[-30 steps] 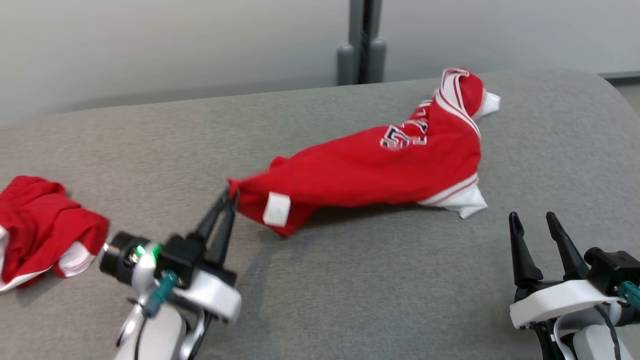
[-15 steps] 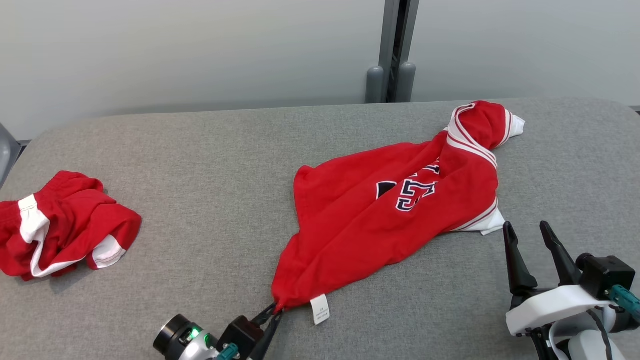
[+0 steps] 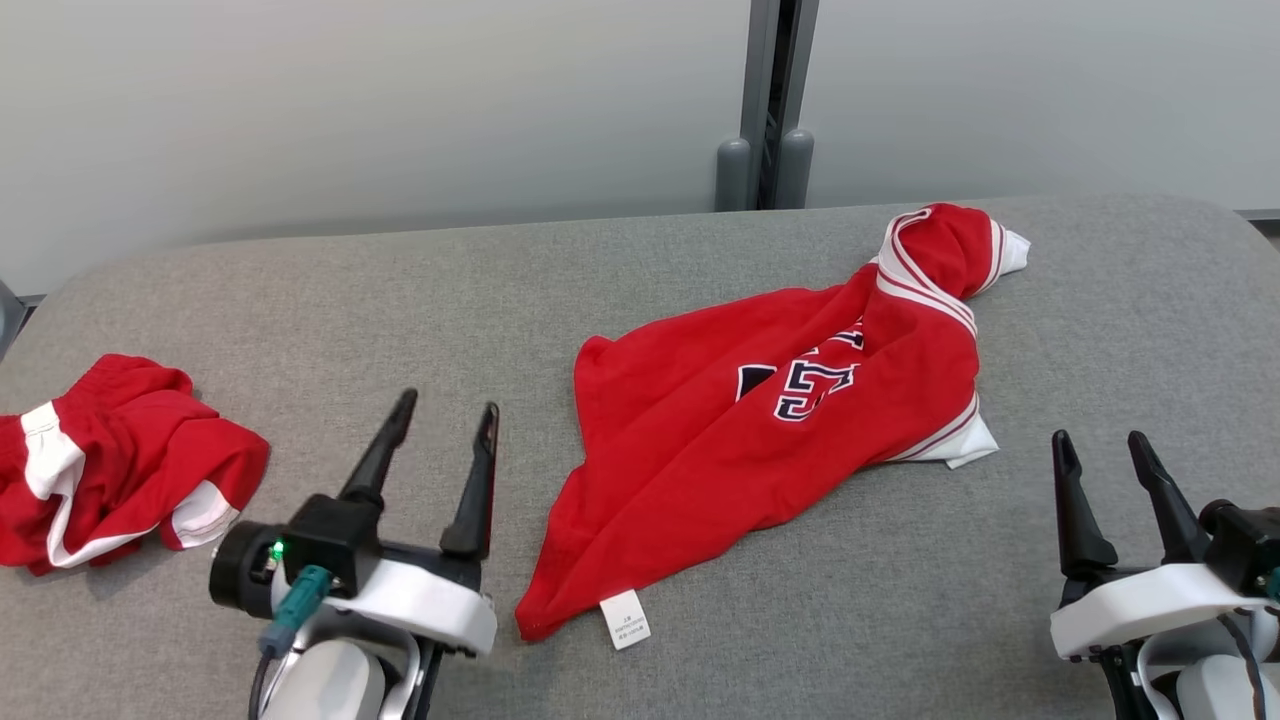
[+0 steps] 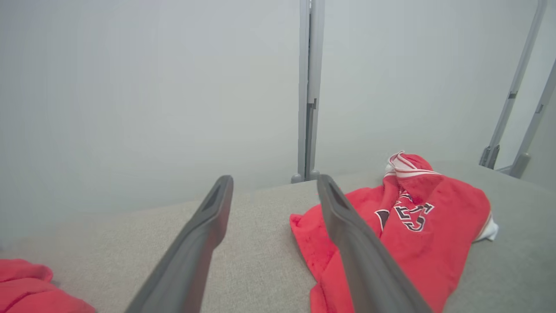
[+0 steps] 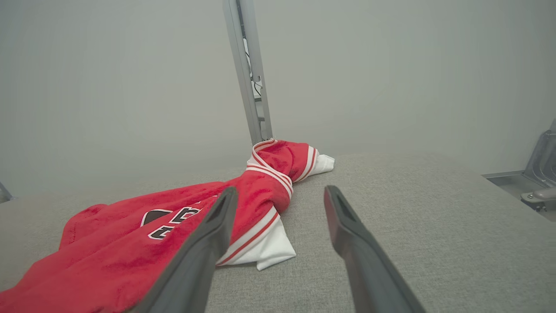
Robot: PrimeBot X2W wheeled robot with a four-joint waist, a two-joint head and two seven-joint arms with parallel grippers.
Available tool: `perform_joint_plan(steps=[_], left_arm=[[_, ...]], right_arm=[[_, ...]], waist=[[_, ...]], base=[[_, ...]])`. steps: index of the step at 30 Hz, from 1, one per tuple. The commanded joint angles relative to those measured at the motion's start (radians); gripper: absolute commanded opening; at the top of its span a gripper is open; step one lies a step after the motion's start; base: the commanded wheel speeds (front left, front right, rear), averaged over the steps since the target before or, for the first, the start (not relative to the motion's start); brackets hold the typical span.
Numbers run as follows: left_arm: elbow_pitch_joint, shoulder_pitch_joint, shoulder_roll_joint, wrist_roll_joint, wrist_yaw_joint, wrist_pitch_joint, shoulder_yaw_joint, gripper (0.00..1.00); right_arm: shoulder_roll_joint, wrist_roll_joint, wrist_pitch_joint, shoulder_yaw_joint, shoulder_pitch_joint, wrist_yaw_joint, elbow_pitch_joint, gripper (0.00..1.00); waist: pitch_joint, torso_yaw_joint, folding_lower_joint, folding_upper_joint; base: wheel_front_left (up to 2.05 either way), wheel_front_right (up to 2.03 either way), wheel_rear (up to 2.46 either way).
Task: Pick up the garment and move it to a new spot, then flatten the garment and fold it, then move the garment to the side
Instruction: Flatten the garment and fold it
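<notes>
A red garment (image 3: 760, 420) with white trim and dark lettering lies crumpled across the middle of the grey table (image 3: 500, 300), a white label (image 3: 624, 618) at its near corner. It also appears in the left wrist view (image 4: 417, 234) and the right wrist view (image 5: 173, 234). My left gripper (image 3: 445, 412) stands open just left of the garment's near corner, nothing between its fingers (image 4: 208, 226). My right gripper (image 3: 1102, 442) is open at the lower right, near the garment's white hem, apart from it.
A second red and white garment (image 3: 110, 460) lies bunched at the table's left edge, also at the lower left of the left wrist view (image 4: 26, 287). A grey post (image 3: 765, 100) stands behind the table against a pale wall.
My left gripper has let go of the garment's near corner, opened and moved left and up. The garment now lies still. The head camera has shifted slightly.
</notes>
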Motion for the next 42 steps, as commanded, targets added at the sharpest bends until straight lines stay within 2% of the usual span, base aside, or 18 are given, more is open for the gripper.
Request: perform_joint_plan(steps=[1,5,16,19,24,32,33,34,37,42], left_arm=[[-0.022,-0.006,-0.006,-0.002,0.015,-0.007,0.017,1.00],[-0.088,0.010,-0.035,0.003,0.028,-0.008,0.047,1.00],[-0.100,-0.003,-0.068,0.054,-0.007,-0.008,0.038,1.00],[-0.099,-0.007,-0.070,0.060,-0.011,-0.008,0.038,1.00],[-0.093,-0.029,-0.073,0.065,-0.020,-0.008,0.043,1.00],[-0.084,-0.035,-0.079,0.065,-0.027,-0.008,0.054,1.00],[-0.082,-0.035,-0.080,0.065,-0.027,-0.008,0.054,1.00],[-0.081,-0.034,-0.080,0.065,-0.027,-0.008,0.054,1.00],[-0.078,-0.030,-0.082,0.066,-0.022,-0.008,0.055,1.00],[-0.074,-0.021,-0.083,0.057,-0.022,-0.008,0.065,1.00]], right_arm=[[-0.009,-0.010,-0.005,-0.004,0.008,0.000,-0.002,1.00],[-0.013,0.011,-0.005,-0.018,-0.004,0.000,0.038,1.00],[-0.121,-0.039,-0.005,0.064,-0.159,0.000,0.317,1.00],[-0.133,-0.031,-0.005,0.080,-0.188,0.000,0.372,1.00],[-0.159,0.021,0.000,0.138,-0.263,0.000,0.488,1.00],[-0.194,0.129,-0.003,0.232,-0.330,0.000,0.554,1.00],[-0.196,0.138,-0.003,0.239,-0.336,0.000,0.557,0.32],[-0.202,0.145,-0.004,0.242,-0.344,0.000,0.552,0.00],[-0.222,0.141,-0.004,0.226,-0.358,0.000,0.531,0.00],[-0.233,0.033,-0.005,0.142,-0.331,0.000,0.464,0.00]], waist=[[0.004,-0.001,0.0000,0.0000],[0.028,0.004,0.0000,0.0000],[0.131,0.091,0.0000,0.0000],[0.144,0.104,0.0000,0.0000],[0.168,0.133,0.0000,0.0000],[0.187,0.151,0.0000,0.0000],[0.188,0.151,0.0000,0.0000],[0.188,0.151,0.0000,0.0000],[0.184,0.143,0.0000,0.0000],[0.153,0.103,0.0000,0.0000]], base=[[0.00,0.00,0.00],[0.00,0.00,0.00],[0.00,0.00,0.00],[0.00,0.00,0.00],[0.00,0.00,0.00],[0.00,0.00,0.00],[0.00,0.00,0.00],[0.00,0.00,0.00],[0.00,0.00,0.00],[0.00,0.00,0.00]])
